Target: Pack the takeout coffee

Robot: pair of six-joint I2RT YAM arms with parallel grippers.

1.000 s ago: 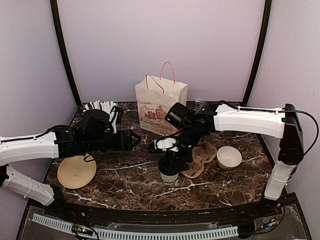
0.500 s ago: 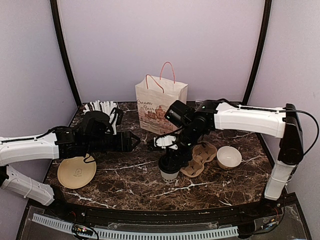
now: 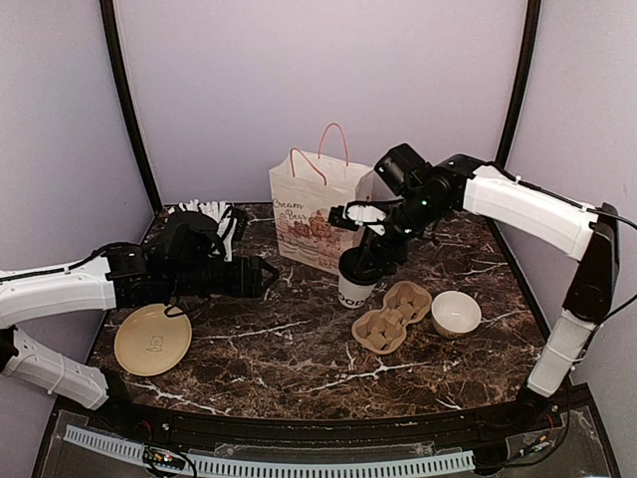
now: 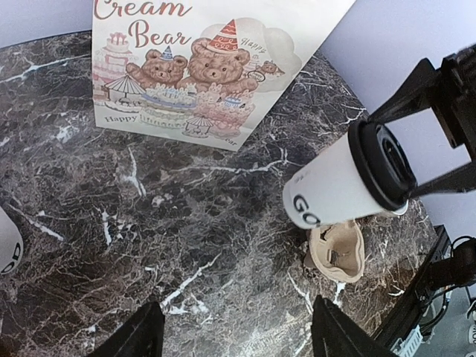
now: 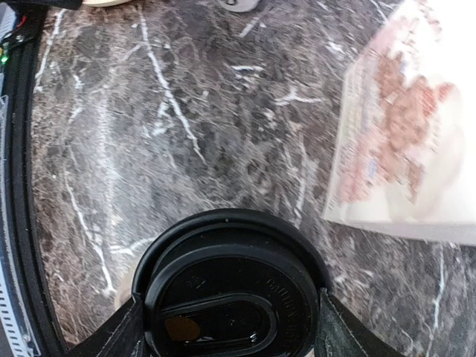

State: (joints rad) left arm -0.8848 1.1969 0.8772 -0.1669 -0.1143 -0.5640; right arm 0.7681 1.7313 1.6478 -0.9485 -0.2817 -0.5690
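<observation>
1. Your right arm comes in high from the right edge, elbow up, wrist angled down over mid-surface. The right gripper (image 5: 230, 331) is clamped on the round black plastic lid (image 5: 223, 268), one finger on each side of its rim.
2. The small white tapered paper cup (image 3: 350, 289) hangs tilted from that grip. Its base is clear of the dark brown marble table (image 3: 279, 349), between the bag and the carrier.
3. Your left arm lies low and level across the left half. The left gripper (image 4: 238, 335) has its jaws wide apart with nothing between them, and points at the cup from well apart.
4. Other items:
   - glossy white paper gift bag with pink cord handles (image 3: 318, 209), upright at the back edge
   - tan moulded-pulp cup carrier (image 3: 391, 314), mid-surface
   - smooth low white bowl (image 3: 456, 314), toward the right edge
   - flat tan round disc (image 3: 151, 341), near the front-left corner
   - white cup of white straws (image 3: 209, 214), back-left corner
5. Writing: the bag reads "Cream Bear" and "Happy" over a cartoon of bears. The cup shows black "GO" near its base, with the rest hidden. The lid embossing is too blurred to read.
</observation>
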